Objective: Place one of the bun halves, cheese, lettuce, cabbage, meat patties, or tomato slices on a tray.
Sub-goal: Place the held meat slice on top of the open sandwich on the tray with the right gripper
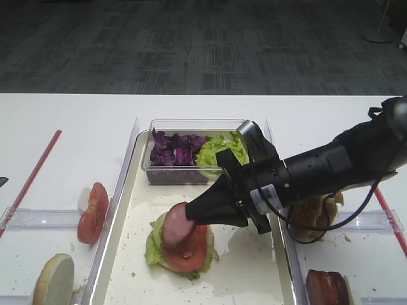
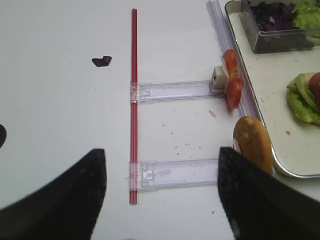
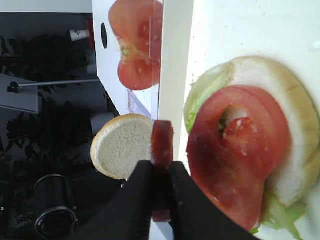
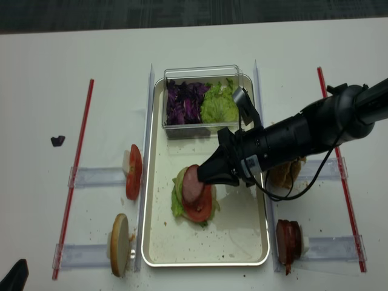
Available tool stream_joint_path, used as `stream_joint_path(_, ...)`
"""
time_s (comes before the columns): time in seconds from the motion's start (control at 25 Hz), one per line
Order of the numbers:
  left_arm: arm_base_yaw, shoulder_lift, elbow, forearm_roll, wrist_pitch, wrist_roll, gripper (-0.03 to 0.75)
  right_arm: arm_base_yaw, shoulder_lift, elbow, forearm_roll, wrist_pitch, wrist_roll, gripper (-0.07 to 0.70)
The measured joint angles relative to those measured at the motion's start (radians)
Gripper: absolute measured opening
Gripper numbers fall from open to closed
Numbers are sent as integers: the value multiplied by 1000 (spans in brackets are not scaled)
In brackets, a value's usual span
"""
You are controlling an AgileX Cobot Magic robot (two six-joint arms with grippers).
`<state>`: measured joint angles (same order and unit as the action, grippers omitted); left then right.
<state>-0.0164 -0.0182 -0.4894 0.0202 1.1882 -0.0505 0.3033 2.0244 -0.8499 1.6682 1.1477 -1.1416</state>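
Tray (image 4: pixel 242 242): long, cream, silver rim, crumbs, centre of the table. On it sits a stack: bun half (image 3: pixel 295 115), lettuce (image 1: pixel 152 251), tomato slice (image 1: pixel 191 251). My right pincer (image 1: pixel 191 219) is clamped on a meat patty (image 1: pixel 175 225), a pinkish disc held on edge just over the tomato. Right wrist view shows the patty's dark rim edge-on between my fingers (image 3: pixel 132 200). Left wrist view shows my left pincer (image 2: pixel 160 192) wide, holding nothing, over bare table left of the tray.
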Motion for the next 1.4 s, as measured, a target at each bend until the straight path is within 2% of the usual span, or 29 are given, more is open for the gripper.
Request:
stream_joint_path(1.12, 0, 0, 0, 0, 0, 0, 439, 0, 0, 0, -12, 0, 24, 122)
stream_joint_path(1.24, 0, 0, 0, 0, 0, 0, 439, 0, 0, 0, -12, 0, 24, 150)
stream_joint_path(1.4, 0, 0, 0, 0, 0, 0, 439, 0, 0, 0, -12, 0, 24, 254)
